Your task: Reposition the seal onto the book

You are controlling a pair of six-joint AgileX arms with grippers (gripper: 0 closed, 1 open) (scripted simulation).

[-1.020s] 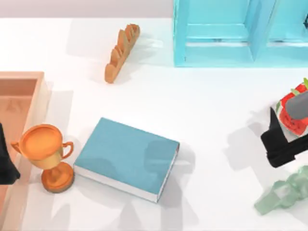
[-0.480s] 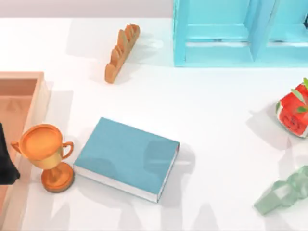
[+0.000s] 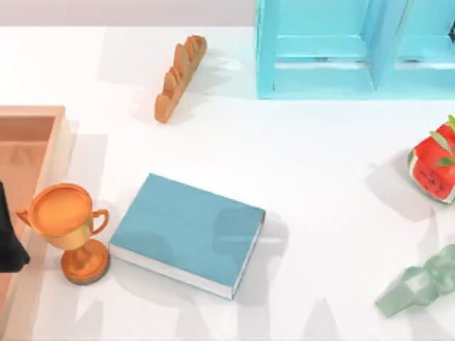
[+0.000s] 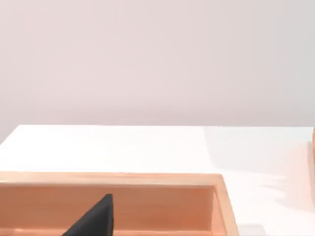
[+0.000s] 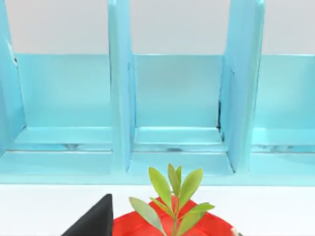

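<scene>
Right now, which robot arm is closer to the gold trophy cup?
The left. Its gripper sits at the table's left edge, just beside the trophy cup, over the wooden tray. The right arm is away past the table's right side, near the red fruit.

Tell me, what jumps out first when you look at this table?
The big teal-blue book lying flat near the front middle, with the shiny orange trophy cup standing right beside it on the left. At the back right stands a light-blue shelf unit, and a red watermelon piece with green leaves sits at the right edge.
</scene>
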